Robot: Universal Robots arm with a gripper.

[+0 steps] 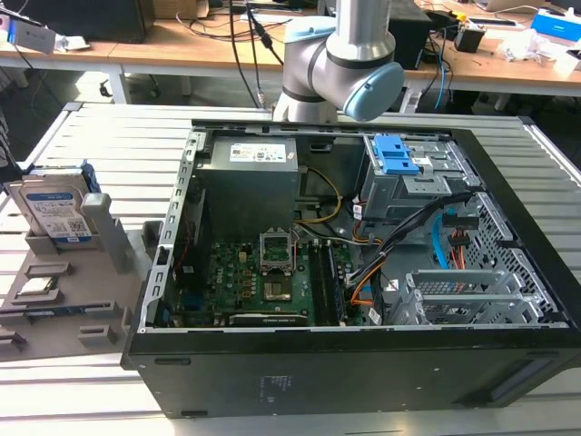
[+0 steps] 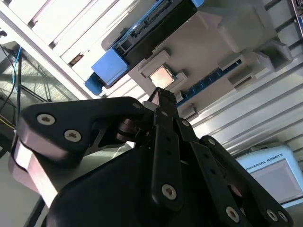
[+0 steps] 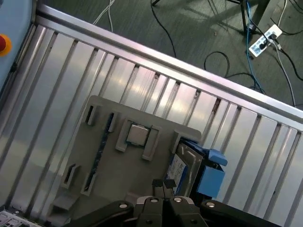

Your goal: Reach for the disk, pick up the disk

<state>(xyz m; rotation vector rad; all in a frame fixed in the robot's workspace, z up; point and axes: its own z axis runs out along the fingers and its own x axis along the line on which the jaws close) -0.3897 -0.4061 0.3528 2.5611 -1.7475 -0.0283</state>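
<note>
The disk [image 1: 56, 207] stands on edge in a slot of a grey holder [image 1: 68, 304] on the slatted table, at the exterior view's left. It is silver with a white-and-blue label and a blue frame. In the first wrist view the disk [image 3: 182, 169] lies just past my gripper [image 3: 163, 183], apart from it. The second wrist view has the disk [image 2: 142, 33] beyond the gripper [image 2: 160, 97], with the holder [image 2: 213, 42] between. The black fingers are shut together, with nothing between them. The arm [image 1: 340, 64] rises behind the computer case.
An open computer case [image 1: 363, 368] fills the table's middle, with a grey power supply [image 1: 250, 159] and blue-latched drive cage [image 1: 398, 154] inside. A processor chip [image 3: 138, 135] and a memory stick [image 3: 99, 151] rest on the holder. Cables lie on the floor [image 3: 213, 61].
</note>
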